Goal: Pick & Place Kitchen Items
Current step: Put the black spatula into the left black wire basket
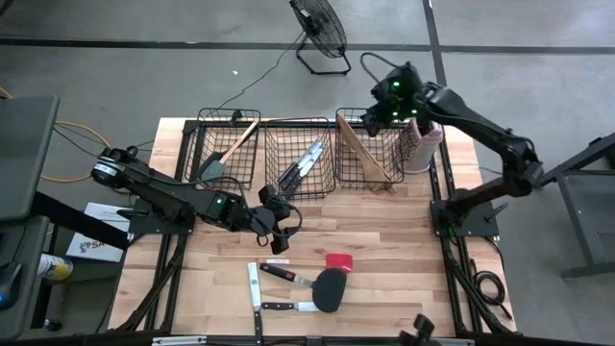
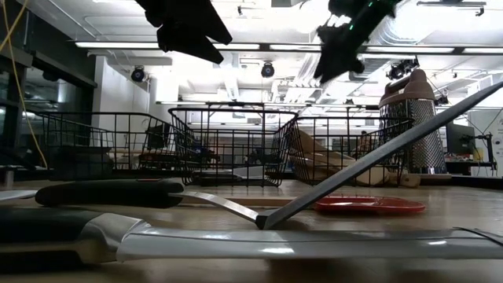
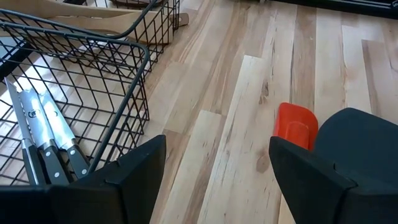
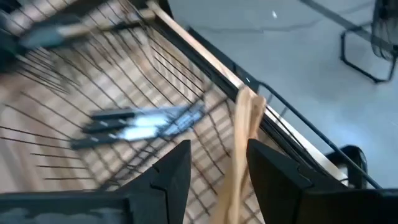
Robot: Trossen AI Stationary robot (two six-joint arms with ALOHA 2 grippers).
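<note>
Plainly, no brand or label can be read anywhere; only a white sheet with dark letters beginning "SA" lies beside the table's left edge, cut off.

The left arm stretches low across the pale wooden plank table from its left side, and the left gripper hovers above bare boards just in front of the middle basket, fingers spread wide with nothing between them. The right arm reaches from the right side up over the back row, and the right gripper hangs above the right-hand black wire basket; its fingers stand partly apart, a pale wooden utensil showing in the gap beyond them, and whether they touch it I cannot tell.

Three black wire baskets stand in a row at the back. The left basket holds a wooden-handled spatula with a grey head; the middle basket holds several black-handled steel knives, at least three; the right one holds pale wooden spoons and spatulas. A pink-and-white upright box grater stands just right of the baskets.

On the open table near the front lie two black-handled knives, a black-headed spatula and a red-headed spatula, close together.
</note>
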